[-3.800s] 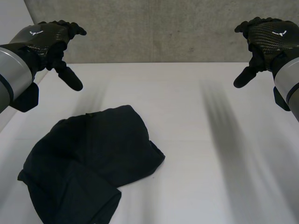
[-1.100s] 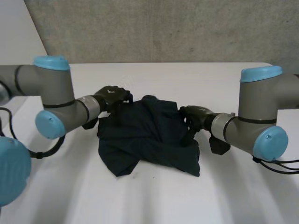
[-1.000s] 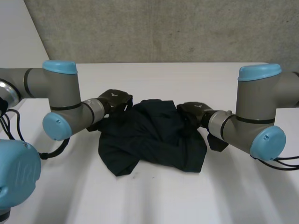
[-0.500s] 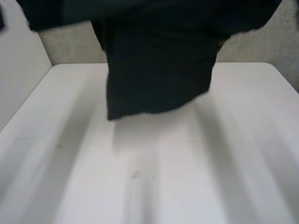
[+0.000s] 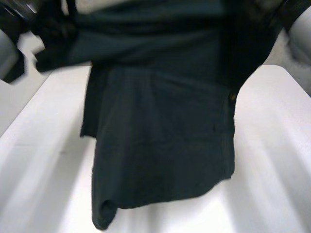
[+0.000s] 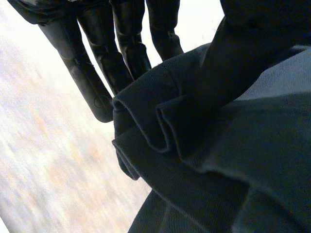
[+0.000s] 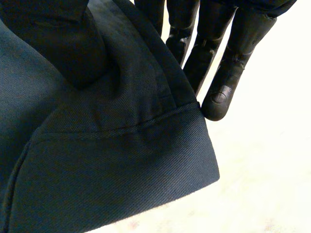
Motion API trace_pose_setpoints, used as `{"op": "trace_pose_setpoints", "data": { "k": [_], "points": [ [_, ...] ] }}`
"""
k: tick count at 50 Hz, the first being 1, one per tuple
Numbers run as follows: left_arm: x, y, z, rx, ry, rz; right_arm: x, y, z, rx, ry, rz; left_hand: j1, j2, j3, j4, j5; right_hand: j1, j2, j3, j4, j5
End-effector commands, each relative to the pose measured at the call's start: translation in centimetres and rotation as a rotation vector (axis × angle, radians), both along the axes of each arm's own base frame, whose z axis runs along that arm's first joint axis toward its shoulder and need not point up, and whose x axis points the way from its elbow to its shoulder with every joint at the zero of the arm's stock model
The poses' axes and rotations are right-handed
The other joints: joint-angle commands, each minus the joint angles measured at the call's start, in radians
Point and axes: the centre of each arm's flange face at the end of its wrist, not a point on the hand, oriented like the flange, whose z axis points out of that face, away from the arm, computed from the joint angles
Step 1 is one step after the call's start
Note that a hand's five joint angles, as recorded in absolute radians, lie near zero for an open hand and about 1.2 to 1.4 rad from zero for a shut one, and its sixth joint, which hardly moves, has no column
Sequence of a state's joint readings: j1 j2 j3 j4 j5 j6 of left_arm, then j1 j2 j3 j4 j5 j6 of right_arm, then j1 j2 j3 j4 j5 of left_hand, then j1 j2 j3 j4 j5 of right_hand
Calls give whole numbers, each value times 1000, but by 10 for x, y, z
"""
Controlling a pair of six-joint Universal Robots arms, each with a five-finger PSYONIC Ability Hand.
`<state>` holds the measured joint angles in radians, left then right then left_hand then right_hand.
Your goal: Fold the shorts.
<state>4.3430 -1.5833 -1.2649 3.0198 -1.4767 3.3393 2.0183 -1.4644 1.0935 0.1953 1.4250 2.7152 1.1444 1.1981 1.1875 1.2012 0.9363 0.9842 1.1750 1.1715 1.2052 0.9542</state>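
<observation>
Nearest me, the bottom hem of the shorts (image 5: 160, 136) hangs low over the near part of the white table (image 5: 43, 160). I can't tell whether it touches the surface or hangs just clear of it. The dark cloth drops in one broad sheet. Its lower left corner droops further than the right, so it isn't hanging square.

Higher up and further out, I have the top edge in both hands, held well above the table. My left hand (image 6: 121, 43) pinches the left end, with straight fingers behind the cloth and my thumb pressed on the front. The fabric there is gathered into a couple of soft folds rather than stretched flat. My right hand (image 7: 214, 43) pinches the right end the same way, thumb on one face and fingers on the other, just beside a stitched hem at the corner. That side lies smooth.

I judge this to be the opening-out step, with the shorts lifted and spread between my hands before any fold is made. Next I should lower both hands together so the hanging hem meets the table first. Then I should lay the rest down flat away from it, keeping my hands level and apart so the bunching on the left pulls out.
</observation>
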Motion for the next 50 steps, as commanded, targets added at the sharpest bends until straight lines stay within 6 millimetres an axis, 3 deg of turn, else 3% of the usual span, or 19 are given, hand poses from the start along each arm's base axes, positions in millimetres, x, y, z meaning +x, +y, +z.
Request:
{"op": "trace_pose_setpoints", "data": {
  "k": [1, 2, 5, 9, 11, 12, 13, 14, 18, 22, 27, 28, 31, 37, 42, 47, 50],
  "points": [
    [-24, -63, -96, 220, -96, 4, 25, -51, -95, 223, 107, 0, 252, 198, 209, 195, 285, 412, 221, 225, 191, 268],
    [-30, -78, -116, 244, -106, 7, 28, -57, -104, 237, 114, -1, 252, 198, 209, 195, 285, 412, 221, 225, 191, 268],
    [-39, -103, -148, 270, -114, 11, 38, -80, -132, 244, 115, -16, 252, 198, 209, 195, 285, 412, 221, 225, 191, 268],
    [-54, -129, -168, 254, -110, 1, 47, -115, -155, 162, 69, -94, 252, 198, 209, 195, 285, 412, 221, 225, 191, 268],
    [-60, -136, -168, 235, -101, -7, 50, -128, -161, 106, 34, -126, -148, -201, -191, -204, -114, 349, 158, 162, 128, 205],
    [-62, -138, -166, 223, -98, -10, 54, -137, -165, 51, 3, -138, -455, -509, -498, -512, -422, -334, -525, -522, -555, -479],
    [-65, -141, -161, 197, -88, -8, 56, -140, -167, 30, -8, -141, -871, -925, -914, -928, -837, -713, -904, -901, -934, -858],
    [-66, -143, -157, 184, -81, -4, 57, -143, -169, 12, -10, -144, -968, -1022, -1011, -1025, -935, -810, -1000, -997, -1031, -954],
    [-66, -140, -151, 168, -66, 50, 56, -143, -174, 2, 32, -161, -969, -1023, -1012, -1026, -936, -810, -1000, -997, -1031, -954],
    [-67, -116, -131, 159, -63, 76, 50, -126, -163, 42, 39, -159, -966, -1020, -1009, -1023, -933, -810, -1000, -997, -1031, -954],
    [-49, -85, -121, 191, -78, 90, 31, -89, -145, 139, 82, -146, -957, -1011, -1000, -1014, -924, -810, -1000, -997, -1031, -954],
    [-43, -72, -118, 203, -84, 85, 28, -84, -146, 161, 96, -141, -934, -988, -977, -991, -901, -810, -1000, -997, -1031, -954],
    [-35, -55, -117, 225, -92, 85, 19, -61, -155, 268, 159, -122, -922, -976, -965, -979, -889, -810, -1000, -997, -1031, -954],
    [-13, -5, -131, 326, -140, 66, 2, -12, -167, 459, 253, -44, -852, -905, -895, -909, -818, -810, -1000, -997, -1031, -954],
    [0, 29, -154, 452, -201, 52, -8, 27, -193, 573, 290, 56, -840, -894, -883, -897, -806, -641, -832, -829, -862, -786],
    [11, 56, -182, 574, -257, 50, -15, 44, -217, 607, 273, 64, -840, -894, -883, -897, -806, -485, -676, -673, -706, -630],
    [14, 61, -190, 606, -266, 51, -17, 50, -232, 615, 258, 63, -837, -891, -880, -894, -803, -474, -664, -661, -695, -618]
  ]
}}
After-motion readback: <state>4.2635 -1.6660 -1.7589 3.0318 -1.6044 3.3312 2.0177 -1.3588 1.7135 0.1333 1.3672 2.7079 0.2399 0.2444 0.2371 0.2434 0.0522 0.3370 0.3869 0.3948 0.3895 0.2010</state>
